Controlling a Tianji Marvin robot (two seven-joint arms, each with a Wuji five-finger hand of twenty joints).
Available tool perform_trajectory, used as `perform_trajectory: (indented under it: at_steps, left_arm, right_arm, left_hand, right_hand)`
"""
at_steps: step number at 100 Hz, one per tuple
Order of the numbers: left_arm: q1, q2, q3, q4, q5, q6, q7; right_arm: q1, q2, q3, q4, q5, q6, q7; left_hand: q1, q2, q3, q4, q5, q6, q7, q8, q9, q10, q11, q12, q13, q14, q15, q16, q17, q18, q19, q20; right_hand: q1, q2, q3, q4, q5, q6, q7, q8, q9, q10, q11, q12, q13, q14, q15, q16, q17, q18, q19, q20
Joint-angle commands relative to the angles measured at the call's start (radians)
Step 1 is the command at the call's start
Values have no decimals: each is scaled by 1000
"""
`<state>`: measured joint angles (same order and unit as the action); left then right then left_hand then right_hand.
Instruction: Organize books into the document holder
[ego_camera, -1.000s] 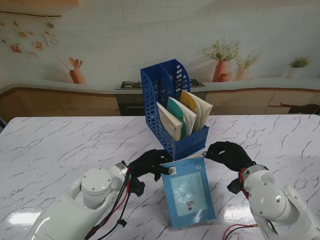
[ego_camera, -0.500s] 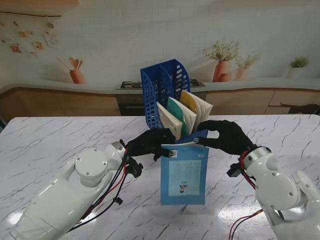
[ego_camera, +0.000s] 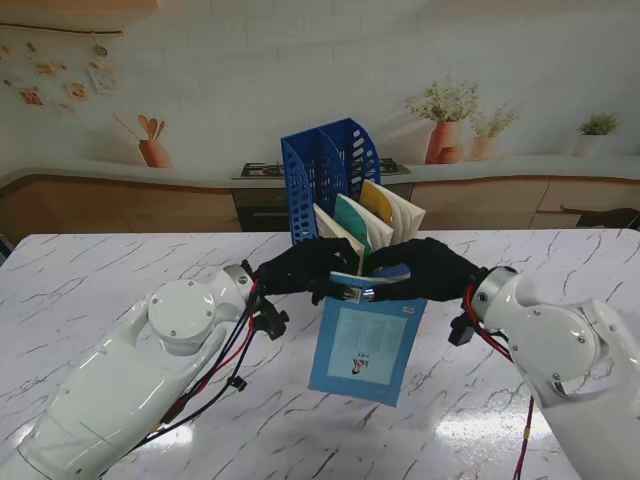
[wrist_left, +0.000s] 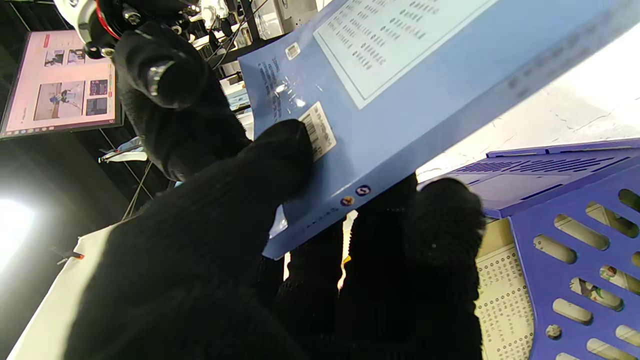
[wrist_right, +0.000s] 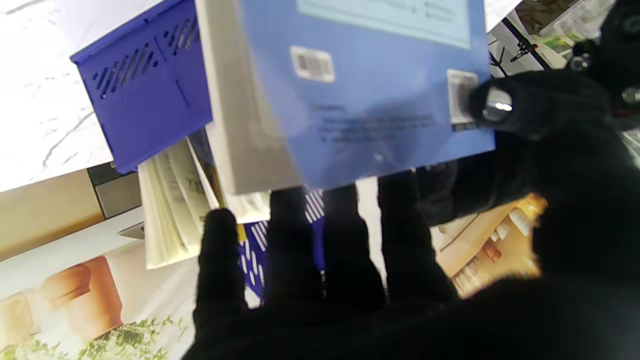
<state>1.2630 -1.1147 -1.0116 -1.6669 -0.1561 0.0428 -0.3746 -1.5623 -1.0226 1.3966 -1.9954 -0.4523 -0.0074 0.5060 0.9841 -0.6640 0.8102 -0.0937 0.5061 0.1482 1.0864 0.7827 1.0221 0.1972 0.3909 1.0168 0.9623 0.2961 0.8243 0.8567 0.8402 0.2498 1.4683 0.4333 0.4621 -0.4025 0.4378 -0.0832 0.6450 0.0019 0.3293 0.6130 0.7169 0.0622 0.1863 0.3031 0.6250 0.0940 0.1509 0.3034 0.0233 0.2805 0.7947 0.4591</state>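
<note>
The left hand is clamped on the top edge of one blue book (ego_camera: 362, 345), which hangs clear of the worktop (ego_camera: 110, 290). The left hand (ego_camera: 300, 268) pinches the book's upper left corner: its thumb presses on the cover beside a white barcode label (wrist_left: 318, 131), and its other fingers (wrist_left: 440, 235) curl behind the cover. The right hand (ego_camera: 425, 270) is open around the same edge from the other side, four fingers (wrist_right: 295, 235) spread behind the book and the thumb in front of the cover near a second label (wrist_right: 457, 95). The two hands almost meet over the book's top edge.

The book hangs below the fingers, slightly tilted, its cover glossy and flat with a pale panel in the middle. Just beyond the fingertips stands the blue plastic holder (ego_camera: 325, 165), its walls pierced with slots, holding three thin books (ego_camera: 375, 228) that lean in it.
</note>
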Motion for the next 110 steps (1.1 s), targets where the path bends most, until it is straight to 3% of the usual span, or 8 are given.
perform_trajectory:
  at_steps: [1,25,41,65,78,90,104,110]
  left_arm:
    - [-8,-2,-2,-21,-3,-24,-15]
    - [-10,-2,2,-33,5,-24,-10]
    - [-25,-6,19,-10,13,-20,-2]
    - [-53,-7,36,17,-9,-15,-25]
    - [-50,-10,34,11,-4,-12,-10]
    - [-60,-13,49,28,-14,-20,-12]
    - [-75,-16,67,51,-30,-33,-23]
    - [-77,-19,71,54,-33,-35,-15]
  right_arm:
    - [1,6,-6,12,-5,-5,11]
    - [15,17,-20,44,27,-20,66]
    - [22,20,-50,81,40,-37,73]
    - [60,39,-85,121,82,-36,168]
    - [67,39,-89,140,131,-28,178]
    - [81,44,-101,172,171,-76,197]
    - [96,45,-118,200,200,-89,209]
    - [89,42,-116,201,203,-76,197]
  left_hand:
    - [113,39,83,83,34,-129,52,59,49,-39,-12,14,49,14,76,8,12,-69,72,18]
    - [113,40,83,84,32,-130,50,66,51,-40,-14,18,50,11,77,8,12,-69,70,22]
    - [111,38,85,83,32,-133,50,76,54,-42,-14,23,56,3,76,9,11,-69,67,24]
    - [112,38,88,81,32,-133,46,87,58,-39,-16,28,62,-5,72,10,13,-58,50,26]
    - [112,38,87,81,31,-136,45,92,59,-41,-20,30,65,-9,67,12,14,-60,39,31]
    - [112,38,87,80,32,-135,44,93,60,-39,-21,30,67,-7,65,13,16,-56,32,35]
    - [111,41,84,78,29,-138,43,93,57,-42,-23,32,64,-12,61,14,13,-59,24,40]
    - [112,42,83,78,29,-135,43,93,57,-39,-24,32,64,-10,61,14,13,-56,22,42]
  right_hand:
    - [-8,-14,16,-1,-42,-27,-9,-16,-35,-21,-9,-4,4,1,-11,-6,-15,189,-15,2]
    - [36,-9,6,2,4,-15,34,8,28,-14,43,39,112,-16,50,45,61,185,59,67]
    - [217,-30,-74,19,80,-19,110,78,140,-35,148,125,282,-48,177,133,233,155,248,213]
    - [187,-41,-31,21,36,-32,53,70,72,-45,95,85,166,-21,83,75,124,161,143,146]
    - [398,-110,15,-46,72,-160,504,-55,227,-93,206,196,290,-57,162,103,174,156,183,133]
    - [440,-149,380,-78,146,-225,570,86,381,-83,211,327,456,-79,312,168,356,112,380,189]
    - [448,-92,685,-55,194,-233,545,543,316,-85,482,438,570,-137,507,213,521,59,575,222]
    - [461,-79,741,-62,200,-245,620,614,308,-100,567,481,596,-146,573,231,561,57,627,239]
